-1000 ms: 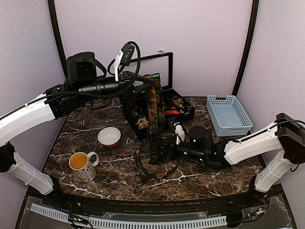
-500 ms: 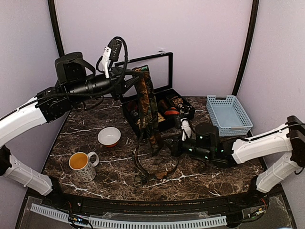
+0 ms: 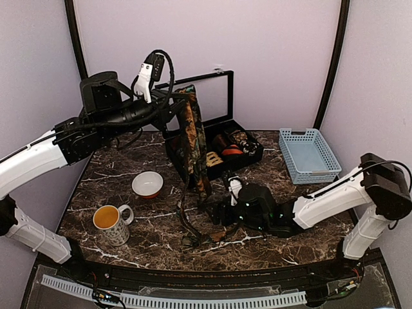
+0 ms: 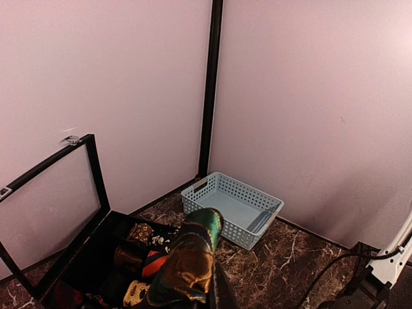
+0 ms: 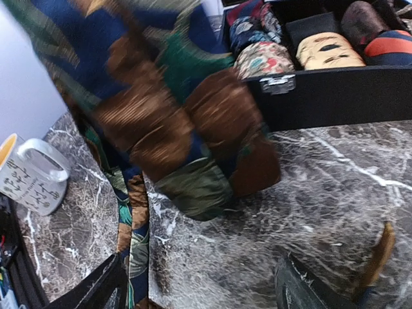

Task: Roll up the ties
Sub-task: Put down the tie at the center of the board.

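A: Nearest the arms?

B: Right pincer [image 3: 215,212], low over the table [image 3: 154,219], fingers [image 5: 106,290] spread wide, gripping nothing. Just ahead of it, close against the wrist camera and blurred there: tie [image 3: 193,148], dark green and brown with orange patches.

A: Hanging from where?

B: Pinched at its top in the left pincer [image 3: 180,100], closed tight on the fabric, raised high above the box. Drops from there past the box front to the table. Dark loop lying on the marble towards the front edge, tie end or cable, cannot tell.

A: Around it?

B: Front left, mug [image 3: 111,222], orange-yellow inside, small dark marks on the outside, too small to read. Further back, white bowl [image 3: 147,184], well apart from the tie. Behind the tie, black box [image 3: 248,162], lid [image 3: 212,76] standing upright, compartments packed with rolled fabric coils [image 5: 328,50]: cream with dark spots, red-orange striped, floral. Small metal clasp [image 5: 278,82] on the front wall.

A: In the way?

B: The hanging tie itself, covering the left part of the box from above and filling half the right wrist view. Far right, blue basket [image 3: 315,177], beside the box, not touching.
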Controlling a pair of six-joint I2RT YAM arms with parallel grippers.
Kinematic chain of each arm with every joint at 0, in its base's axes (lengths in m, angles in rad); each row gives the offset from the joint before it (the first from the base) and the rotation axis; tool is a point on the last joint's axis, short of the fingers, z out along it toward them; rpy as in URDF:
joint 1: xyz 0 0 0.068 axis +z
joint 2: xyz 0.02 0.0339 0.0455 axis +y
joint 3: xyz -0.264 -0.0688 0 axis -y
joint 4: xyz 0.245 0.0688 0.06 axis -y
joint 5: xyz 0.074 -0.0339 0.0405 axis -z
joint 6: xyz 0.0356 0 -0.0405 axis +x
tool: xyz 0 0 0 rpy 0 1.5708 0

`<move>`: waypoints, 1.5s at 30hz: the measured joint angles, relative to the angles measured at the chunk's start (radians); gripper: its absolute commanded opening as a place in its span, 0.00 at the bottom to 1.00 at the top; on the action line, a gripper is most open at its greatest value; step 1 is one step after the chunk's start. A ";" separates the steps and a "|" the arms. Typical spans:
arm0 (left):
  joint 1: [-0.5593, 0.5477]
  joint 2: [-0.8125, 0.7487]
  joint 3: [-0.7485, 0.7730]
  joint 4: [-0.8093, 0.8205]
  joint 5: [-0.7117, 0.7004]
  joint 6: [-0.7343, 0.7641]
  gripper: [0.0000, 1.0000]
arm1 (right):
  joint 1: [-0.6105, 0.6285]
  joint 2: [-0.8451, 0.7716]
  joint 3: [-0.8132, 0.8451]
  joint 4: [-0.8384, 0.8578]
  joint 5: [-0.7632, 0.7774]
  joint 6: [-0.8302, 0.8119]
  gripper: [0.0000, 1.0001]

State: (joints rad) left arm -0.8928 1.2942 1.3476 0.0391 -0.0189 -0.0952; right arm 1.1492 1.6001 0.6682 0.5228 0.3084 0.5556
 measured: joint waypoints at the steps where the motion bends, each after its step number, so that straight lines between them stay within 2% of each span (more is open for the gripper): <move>1: 0.000 0.002 0.000 0.001 -0.012 -0.004 0.00 | 0.017 0.035 0.023 0.000 0.018 -0.002 0.79; 5: 0.000 0.006 0.000 0.003 -0.046 -0.013 0.00 | 0.047 0.141 0.128 0.000 0.093 -0.008 0.76; 10: 0.000 0.007 0.000 0.012 -0.064 -0.014 0.00 | 0.045 0.229 0.261 -0.046 0.241 0.013 0.64; 12: 0.000 0.007 0.000 0.014 -0.070 -0.014 0.00 | 0.037 0.261 0.304 -0.067 0.278 0.031 0.47; 16: 0.000 0.007 0.000 0.016 -0.078 -0.014 0.00 | 0.011 0.319 0.378 -0.130 0.326 0.059 0.01; 17: 0.000 0.007 0.000 0.016 -0.080 -0.015 0.00 | 0.003 0.320 0.380 -0.145 0.335 0.069 0.00; 21: 0.000 0.005 -0.007 0.022 -0.095 -0.017 0.00 | -0.021 0.266 0.328 -0.169 0.362 0.079 0.01; 22: 0.000 0.003 -0.013 0.024 -0.099 -0.017 0.00 | -0.027 0.237 0.303 -0.170 0.360 0.077 0.08; 24: 0.000 0.001 -0.024 0.027 -0.104 -0.017 0.00 | -0.043 0.157 0.231 -0.156 0.334 0.065 0.31; 25: 0.000 0.001 -0.027 0.028 -0.106 -0.017 0.00 | -0.050 0.116 0.199 -0.143 0.308 0.045 0.40; 27: 0.000 0.001 -0.029 0.028 -0.106 -0.017 0.00 | -0.059 0.079 0.168 -0.102 0.269 0.022 0.51; 32: 0.000 0.001 -0.029 0.041 -0.105 -0.017 0.00 | -0.021 0.152 0.154 0.030 0.171 -0.064 0.60; 36: 0.000 0.001 -0.024 0.040 -0.101 -0.017 0.00 | 0.018 0.277 0.224 0.037 0.133 -0.111 0.69; 41: 0.000 0.001 -0.021 0.041 -0.097 -0.018 0.00 | 0.035 0.364 0.378 0.004 0.214 -0.129 0.66; 43: 0.000 0.001 -0.021 0.041 -0.097 -0.019 0.00 | 0.034 0.378 0.426 -0.003 0.268 -0.125 0.60; 45: 0.000 0.001 -0.021 0.041 -0.096 -0.021 0.00 | 0.029 0.389 0.461 -0.016 0.324 -0.109 0.47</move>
State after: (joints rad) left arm -0.8928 1.2949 1.3262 0.0803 -0.1146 -0.1165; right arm 1.1782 1.9892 1.1294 0.5064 0.6323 0.4469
